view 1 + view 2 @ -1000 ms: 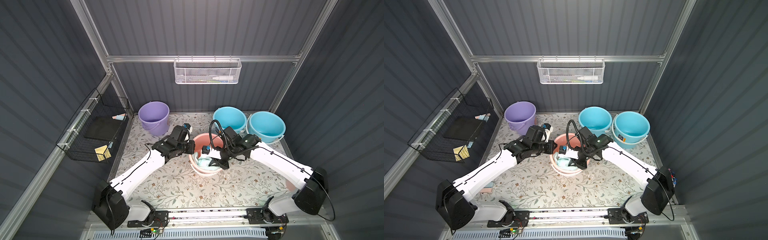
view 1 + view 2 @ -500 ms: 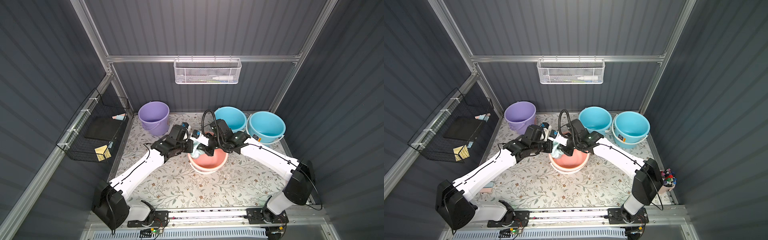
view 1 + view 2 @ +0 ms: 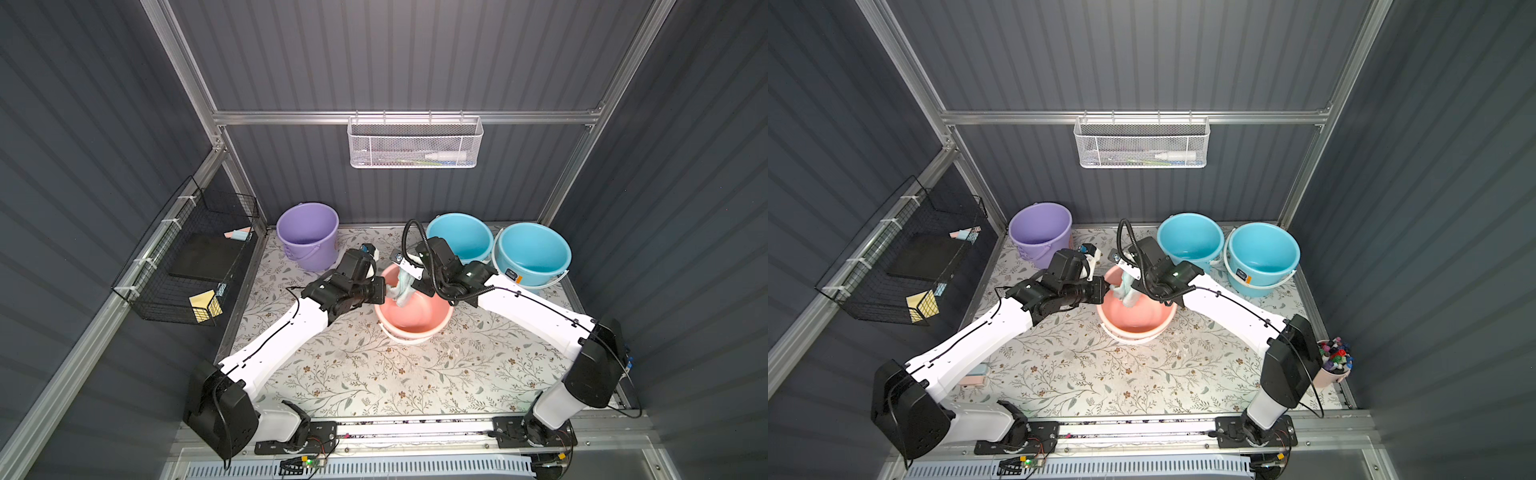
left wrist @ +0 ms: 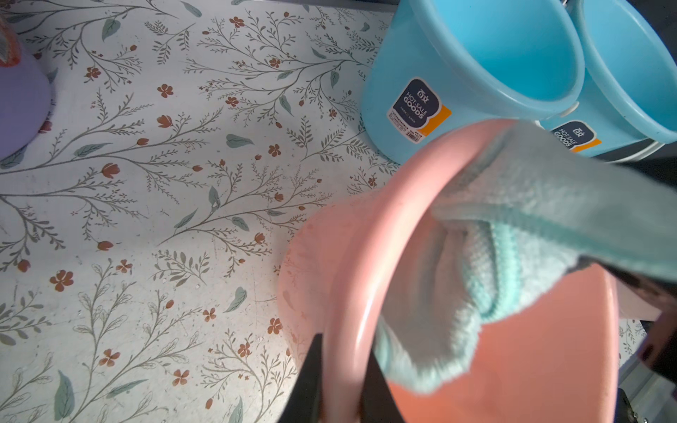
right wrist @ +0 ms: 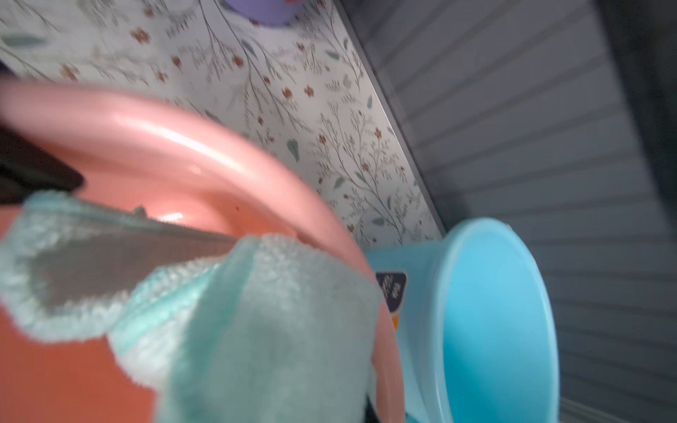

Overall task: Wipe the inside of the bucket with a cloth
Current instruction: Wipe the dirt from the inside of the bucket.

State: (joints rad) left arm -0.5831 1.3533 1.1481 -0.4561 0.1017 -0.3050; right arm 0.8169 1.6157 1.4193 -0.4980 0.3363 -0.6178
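Observation:
A pink bucket point(image 3: 415, 318) point(image 3: 1133, 320) stands mid-table on the floral mat. My left gripper point(image 3: 384, 286) point(image 3: 1106, 286) point(image 4: 342, 388) is shut on its left rim point(image 4: 366, 274), one black finger on each side of the wall. The cloth point(image 3: 403, 286) point(image 3: 1128, 291), pale aqua terry, hangs over the far-left part of the bucket's inside. My right gripper point(image 3: 410, 279) is shut on the cloth, just above the rim. In the right wrist view the cloth point(image 5: 256, 329) covers the fingers, with the pink rim point(image 5: 183, 146) behind it. The cloth point(image 4: 513, 227) also drapes into the left wrist view.
A purple bucket point(image 3: 307, 232) stands at the back left. Two blue buckets point(image 3: 459, 237) point(image 3: 532, 253) stand at the back right, close behind my right arm. A black wire basket point(image 3: 187, 266) hangs on the left wall, a white mesh basket point(image 3: 415, 143) on the back wall. A cup of markers point(image 3: 1335, 361) sits at the right edge.
My right gripper has moved across from the bucket's near side to its far-left rim, lifting the cloth, which now hangs instead of lying in the bucket. The left gripper still holds the rim.

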